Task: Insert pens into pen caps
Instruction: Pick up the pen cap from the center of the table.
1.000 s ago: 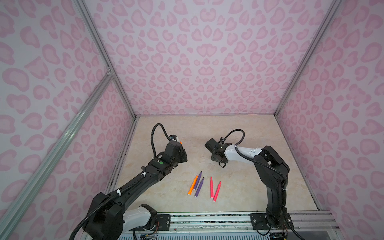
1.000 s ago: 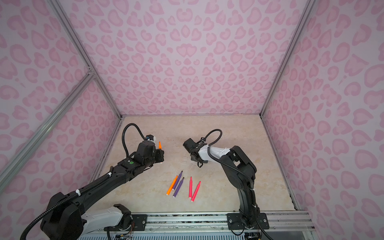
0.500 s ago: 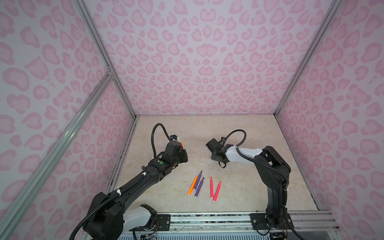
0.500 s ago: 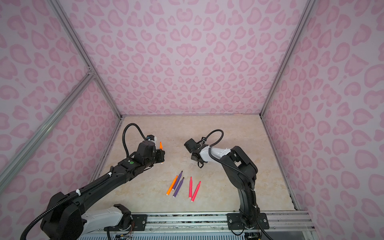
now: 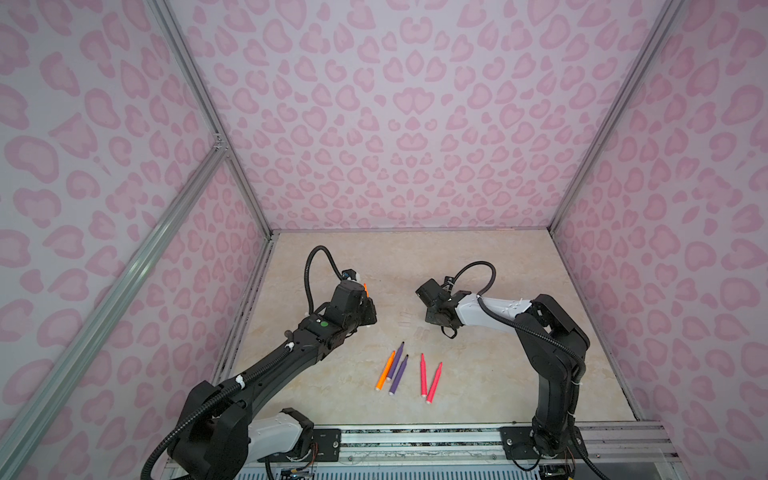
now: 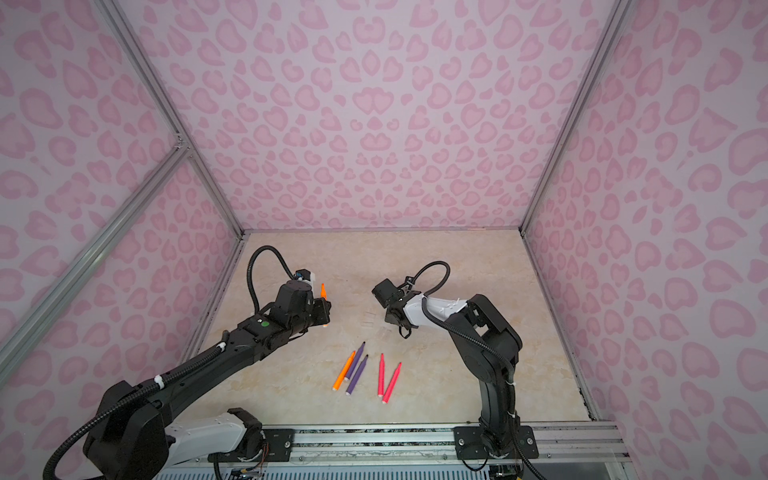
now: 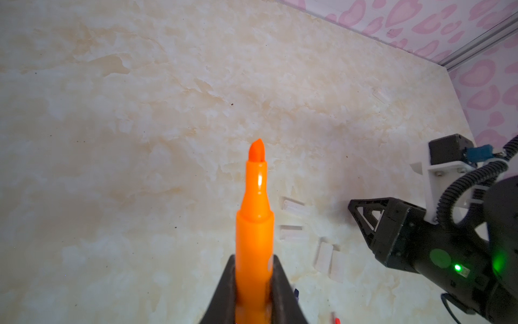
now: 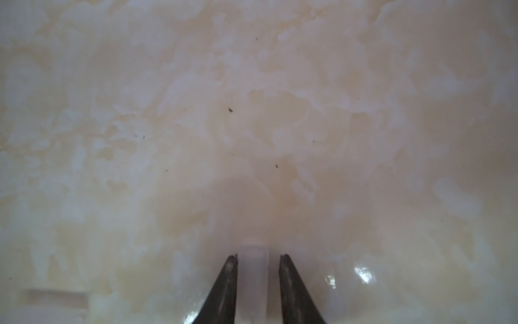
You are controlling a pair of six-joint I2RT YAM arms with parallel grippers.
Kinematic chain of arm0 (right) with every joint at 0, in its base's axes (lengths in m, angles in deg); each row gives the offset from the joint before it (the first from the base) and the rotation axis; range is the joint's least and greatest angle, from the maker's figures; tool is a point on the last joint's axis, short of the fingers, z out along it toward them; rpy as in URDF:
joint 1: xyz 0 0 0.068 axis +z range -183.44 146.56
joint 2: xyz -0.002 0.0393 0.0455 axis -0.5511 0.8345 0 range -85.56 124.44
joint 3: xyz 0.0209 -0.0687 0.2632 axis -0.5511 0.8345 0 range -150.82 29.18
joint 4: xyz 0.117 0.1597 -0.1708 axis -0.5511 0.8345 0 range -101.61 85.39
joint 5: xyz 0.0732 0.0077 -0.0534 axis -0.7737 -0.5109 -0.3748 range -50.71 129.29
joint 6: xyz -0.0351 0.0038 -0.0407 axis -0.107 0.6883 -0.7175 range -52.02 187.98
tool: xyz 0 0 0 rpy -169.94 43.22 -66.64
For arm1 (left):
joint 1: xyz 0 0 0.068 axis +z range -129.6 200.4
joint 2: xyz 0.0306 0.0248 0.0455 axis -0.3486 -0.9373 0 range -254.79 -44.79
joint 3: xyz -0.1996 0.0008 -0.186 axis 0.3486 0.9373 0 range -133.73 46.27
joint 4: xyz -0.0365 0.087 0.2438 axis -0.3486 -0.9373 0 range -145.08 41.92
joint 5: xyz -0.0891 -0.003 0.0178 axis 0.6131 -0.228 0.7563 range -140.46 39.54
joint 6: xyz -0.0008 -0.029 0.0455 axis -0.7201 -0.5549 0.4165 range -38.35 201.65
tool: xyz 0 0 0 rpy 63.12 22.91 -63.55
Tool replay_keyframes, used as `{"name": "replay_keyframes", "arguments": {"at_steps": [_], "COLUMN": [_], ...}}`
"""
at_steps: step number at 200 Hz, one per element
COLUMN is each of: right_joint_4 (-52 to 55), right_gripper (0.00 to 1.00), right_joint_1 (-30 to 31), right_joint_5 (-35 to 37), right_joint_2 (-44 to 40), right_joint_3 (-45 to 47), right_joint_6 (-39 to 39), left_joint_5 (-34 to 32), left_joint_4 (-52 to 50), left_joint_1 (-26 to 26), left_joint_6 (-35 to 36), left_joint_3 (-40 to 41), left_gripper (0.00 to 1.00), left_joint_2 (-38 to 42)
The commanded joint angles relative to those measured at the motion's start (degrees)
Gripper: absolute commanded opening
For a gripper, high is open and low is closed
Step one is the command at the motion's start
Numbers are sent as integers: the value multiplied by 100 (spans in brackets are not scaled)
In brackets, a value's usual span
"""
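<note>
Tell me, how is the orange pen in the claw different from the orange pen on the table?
The held orange pen is pinched in the left claw, up off the table; the loose orange pen lies flat on it. The held orange pen is on its own, while the loose orange pen lies right beside a purple pen. Both are orange, and neither seems to wear a cap.

Ahead of the left fingers (image 7: 222,297), bare tabletop (image 7: 126,112) lies free past the orange pen (image 7: 253,224); loose caps (image 7: 293,209) and the right gripper (image 7: 356,207) obstruct one flank. A cap (image 8: 253,269) fills the right fingers' (image 8: 227,280) gap.
</note>
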Motion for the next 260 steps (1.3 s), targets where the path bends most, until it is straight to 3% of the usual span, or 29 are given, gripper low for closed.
{"name": "replay_keyframes", "arguments": {"at_steps": [1, 84, 164, 193, 227, 260], "right_joint_4": [136, 160, -13, -115, -128, -757], "right_gripper": [29, 23, 4, 0, 0, 0], "right_joint_1": [9, -83, -98, -187, -210, -198], "right_joint_5": [-258, -223, -290, -291, -257, -635], "right_joint_2": [25, 156, 73, -557, -1703, -2799], "right_joint_3": [56, 17, 126, 275, 276, 595], "right_joint_6": [-80, -213, -255, -290, -296, -109], "left_joint_5": [20, 64, 449, 1229, 1732, 2524], "left_joint_4": [128, 101, 402, 1163, 1740, 2669], "left_joint_1": [2, -24, -59, -224, -922, -1186], "left_joint_6": [19, 36, 129, 270, 522, 533], "left_joint_3": [-83, -114, -12, 288, 348, 705], "left_gripper": [3, 3, 4, 4, 4, 4], "left_joint_2": [-34, -78, -10, 246, 442, 704]}}
